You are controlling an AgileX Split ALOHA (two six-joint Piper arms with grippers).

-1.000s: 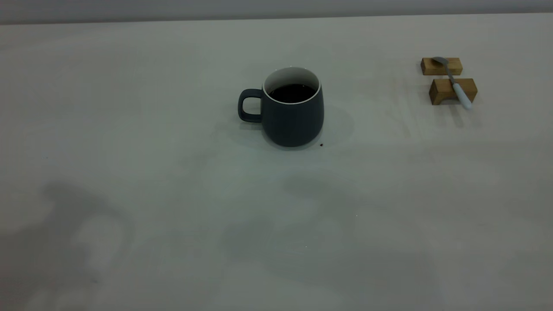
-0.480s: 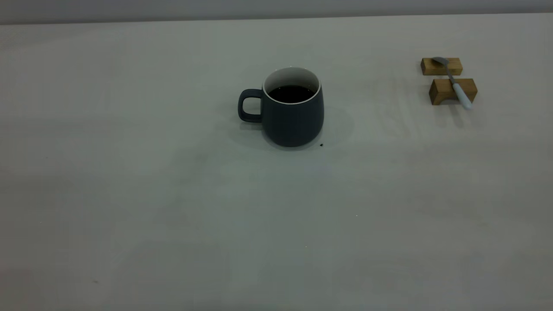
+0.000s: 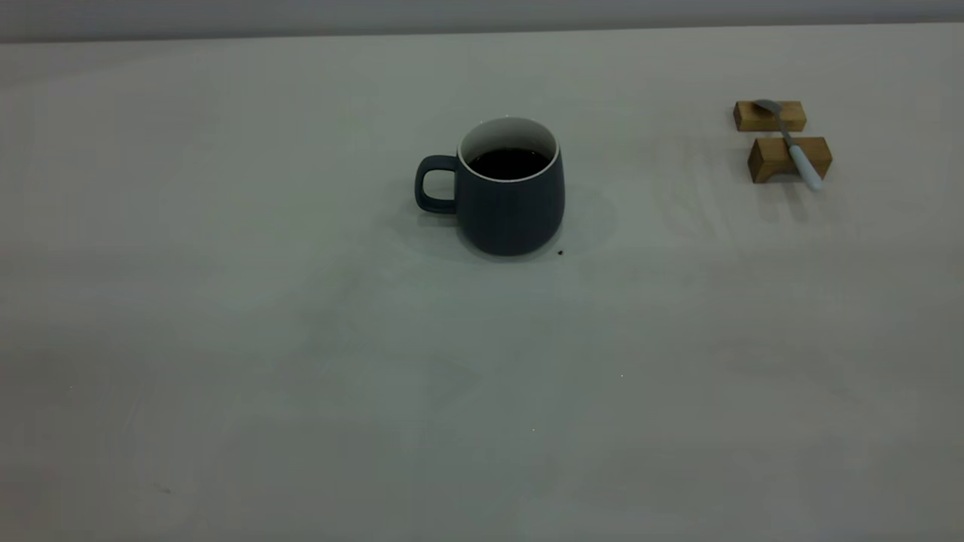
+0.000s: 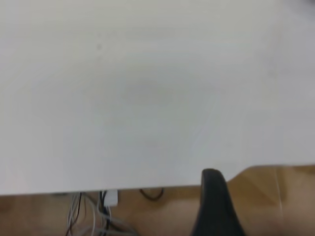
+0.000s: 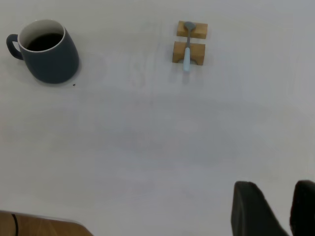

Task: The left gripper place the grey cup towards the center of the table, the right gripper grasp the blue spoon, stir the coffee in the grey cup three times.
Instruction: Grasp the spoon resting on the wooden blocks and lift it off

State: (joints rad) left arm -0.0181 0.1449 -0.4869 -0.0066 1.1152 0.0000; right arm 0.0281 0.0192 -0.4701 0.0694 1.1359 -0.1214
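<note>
**Cup mid-table, spoon on its blocks, both claws back at the table edge**

The grey cup (image 3: 501, 188) is a squat, round-bellied mug, matte dark grey-blue outside and white inside, with a loop handle. The coffee (image 3: 509, 162) lies flat, dark and glossy below the rim. In the right wrist view the cup (image 5: 47, 51) stands well apart from the right gripper (image 5: 276, 209), far across the table and off to one side.

The blue spoon (image 3: 791, 143) is slim, with a pale blue rounded handle and a thin grey metal neck and bowl. It lies bridged across two tan wooden blocks (image 3: 783, 139), bowl on the farther block, handle over the nearer one and jutting past it. From the right gripper it lies far ahead, nearer its line than the cup. The right gripper's two dark fingers show a narrow gap between them and clasp nothing.

Only one dark finger of the left gripper (image 4: 215, 206) shows, at the table's near edge over a wooden floor with cables (image 4: 96, 216); that claw is spread wide.

The table (image 3: 301, 339) is a plain pale matte surface with a few tiny dark specks, one just beside the cup's base. Wide bare room lies between each claw and the cup.
</note>
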